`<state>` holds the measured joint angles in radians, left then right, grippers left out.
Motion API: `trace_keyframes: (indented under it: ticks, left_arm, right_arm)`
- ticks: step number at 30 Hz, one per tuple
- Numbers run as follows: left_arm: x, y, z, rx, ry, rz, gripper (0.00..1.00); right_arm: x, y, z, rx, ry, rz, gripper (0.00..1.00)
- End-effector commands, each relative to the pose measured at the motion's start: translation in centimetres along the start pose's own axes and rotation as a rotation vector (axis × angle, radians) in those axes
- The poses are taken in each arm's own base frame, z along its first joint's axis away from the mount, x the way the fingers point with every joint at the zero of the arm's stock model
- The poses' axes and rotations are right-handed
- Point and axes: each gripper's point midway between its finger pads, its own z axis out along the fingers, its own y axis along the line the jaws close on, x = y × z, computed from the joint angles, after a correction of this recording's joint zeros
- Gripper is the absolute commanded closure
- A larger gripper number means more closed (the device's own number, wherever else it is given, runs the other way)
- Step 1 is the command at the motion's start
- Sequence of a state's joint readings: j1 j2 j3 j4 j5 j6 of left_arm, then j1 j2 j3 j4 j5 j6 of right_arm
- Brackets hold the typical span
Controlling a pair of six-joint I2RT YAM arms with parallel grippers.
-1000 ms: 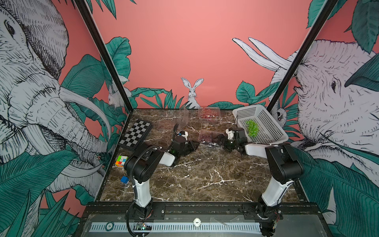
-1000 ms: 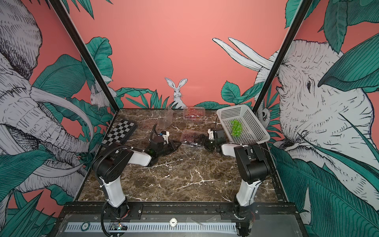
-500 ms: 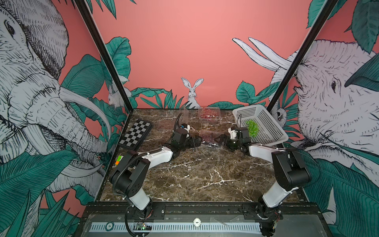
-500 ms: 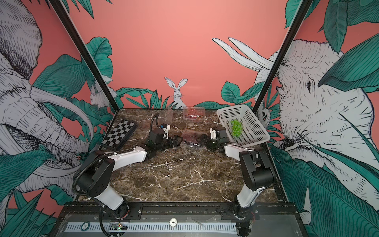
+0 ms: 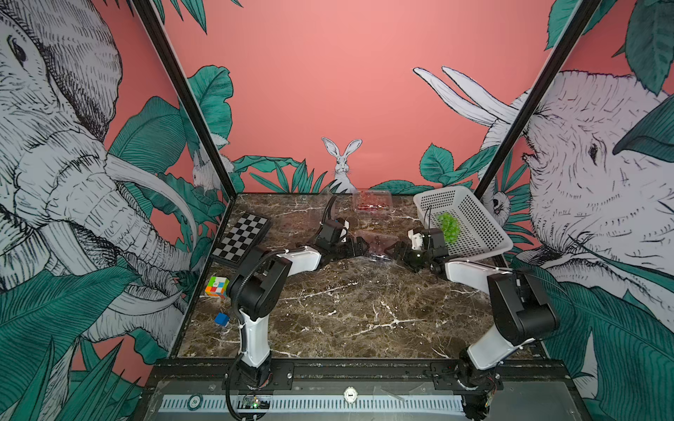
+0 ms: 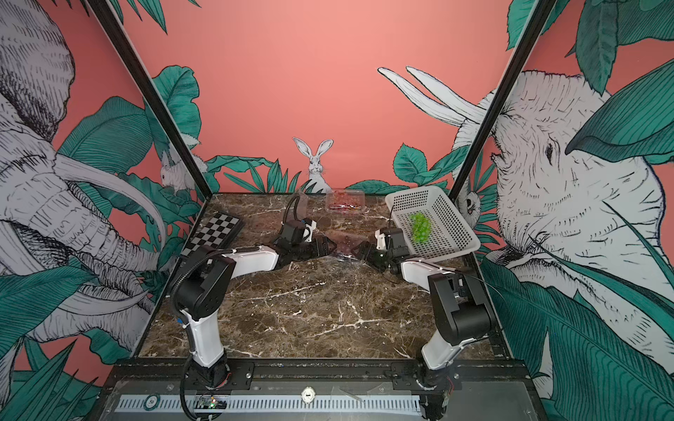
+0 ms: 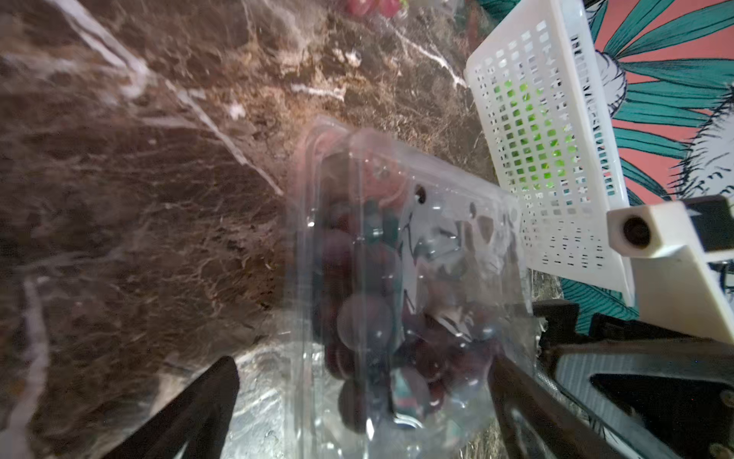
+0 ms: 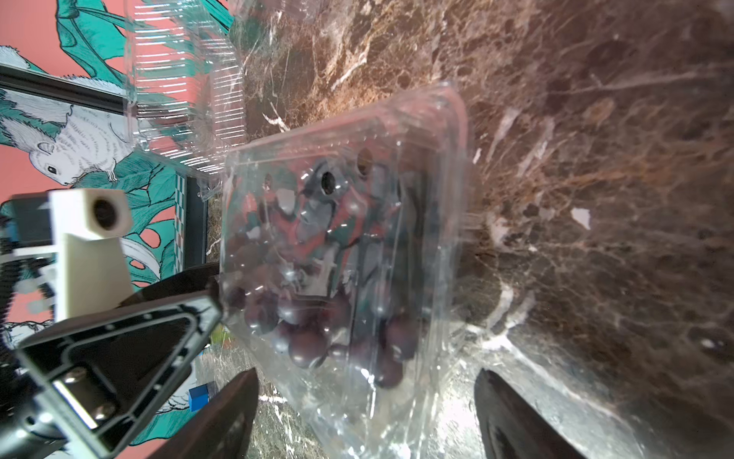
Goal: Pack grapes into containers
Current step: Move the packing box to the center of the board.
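Observation:
A clear container (image 5: pixel 379 243) with its lid down holds dark purple grapes (image 8: pixel 310 341) at mid-table, between my two grippers. My left gripper (image 5: pixel 359 248) is open, and its fingers (image 7: pixel 198 405) straddle one end of the box. From the opposite end my right gripper (image 5: pixel 395 252) is also open, with its fingertips (image 8: pixel 512 413) either side of the box. The dark grapes (image 7: pixel 357 326) also show through the plastic in the left wrist view. A second container (image 5: pixel 372 200), with red grapes, stands at the back. Green grapes (image 5: pixel 448 227) lie in the white basket (image 5: pixel 485 233).
An empty clear container (image 8: pixel 178 79) stands open beyond the left arm. A chessboard (image 5: pixel 242 237), a Rubik's cube (image 5: pixel 217 287) and a blue cube (image 5: pixel 221 319) lie along the left edge. The white basket is tilted against the right wall.
My left gripper has opened wide and moved right up to the container of dark grapes. The right gripper is still at the box's other end, its jaws slightly narrower.

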<state>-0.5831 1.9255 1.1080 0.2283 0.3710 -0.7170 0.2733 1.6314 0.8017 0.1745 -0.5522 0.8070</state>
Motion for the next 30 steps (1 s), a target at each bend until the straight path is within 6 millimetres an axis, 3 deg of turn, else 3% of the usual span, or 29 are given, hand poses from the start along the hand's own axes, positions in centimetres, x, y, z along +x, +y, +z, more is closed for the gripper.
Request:
trace_keyframes:
  ticks: [1, 15, 26, 30]
  left_arm:
    - [-1.7, -3.2, 0.1, 0.116, -0.029, -0.019, 0.01]
    - [-2.5, -4.7, 0.8, 0.165, -0.034, -0.046, 0.01]
    - [-4.5, -5.2, 1.1, 0.154, -0.071, -0.042, 0.01]
    - [-5.5, -4.2, 1.3, 0.125, -0.091, -0.062, 0.01]
  right_arm:
    - [-0.9, 0.7, 0.1, -0.009, -0.026, -0.006, 0.18]
    - [-2.3, 1.6, 1.3, -0.024, -0.018, -0.017, 0.32]
    - [-5.4, 2.4, 3.2, 0.011, 0.003, -0.099, 0.36]
    - [-6.7, 2.6, 4.4, 0.011, 0.013, -0.104, 0.38]
